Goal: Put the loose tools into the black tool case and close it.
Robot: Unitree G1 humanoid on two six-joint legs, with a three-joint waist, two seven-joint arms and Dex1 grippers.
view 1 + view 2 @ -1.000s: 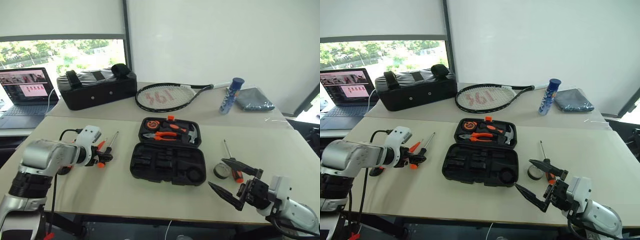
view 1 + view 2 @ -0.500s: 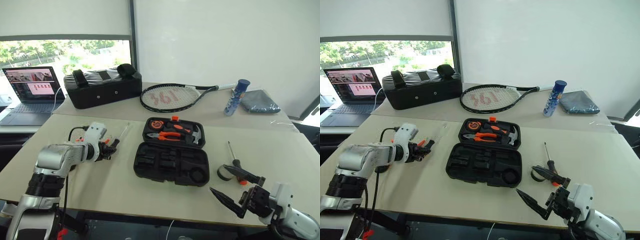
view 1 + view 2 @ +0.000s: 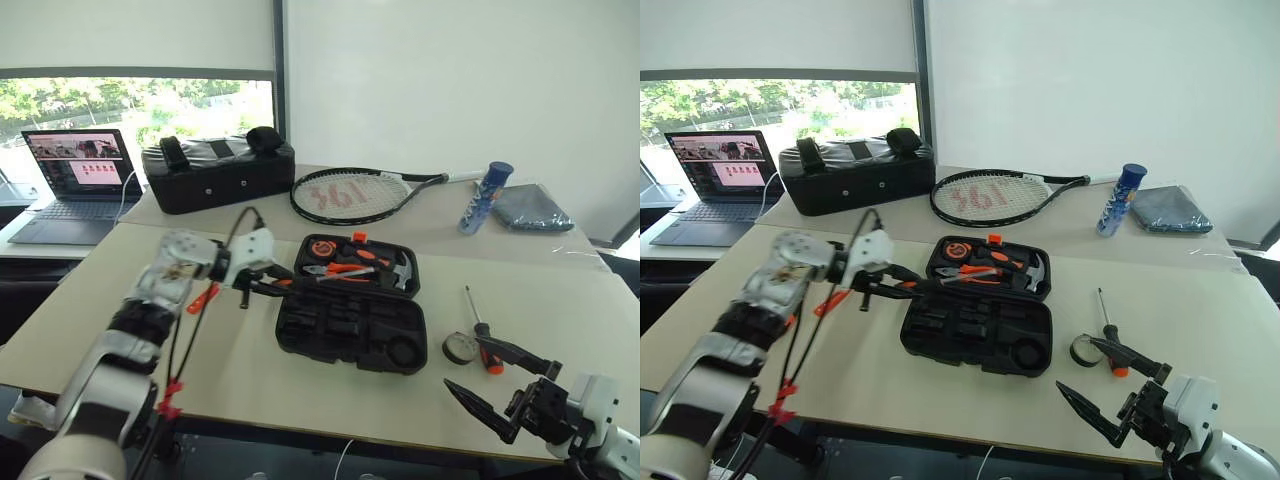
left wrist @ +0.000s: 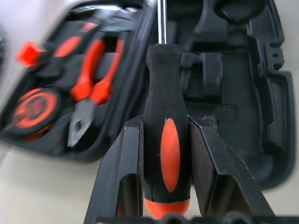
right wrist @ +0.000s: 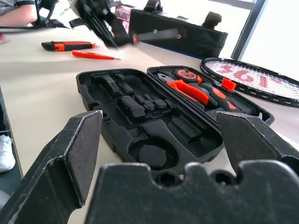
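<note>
Black-and-orange screwdriver [image 4: 166, 140] clamped in left end effector [image 4: 166, 154], above open tool case [image 3: 350, 325], right end effector [image 3: 500, 385] wide open, empty

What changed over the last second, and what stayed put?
The left gripper, shut on a black-and-orange screwdriver, lifted it off the table and carried it over to the open black tool case. The right gripper stayed open near the tape roll and second screwdriver; utility knife and slim orange screwdriver unmoved.

Three screwdrivers [image 4: 167, 140] [image 5: 93, 55] [image 3: 478, 328], one utility knife [image 5: 65, 45], one tape roll [image 3: 460, 347], one tool case [image 3: 350, 325], two grippers [image 4: 167, 154] [image 3: 505, 385].
</note>
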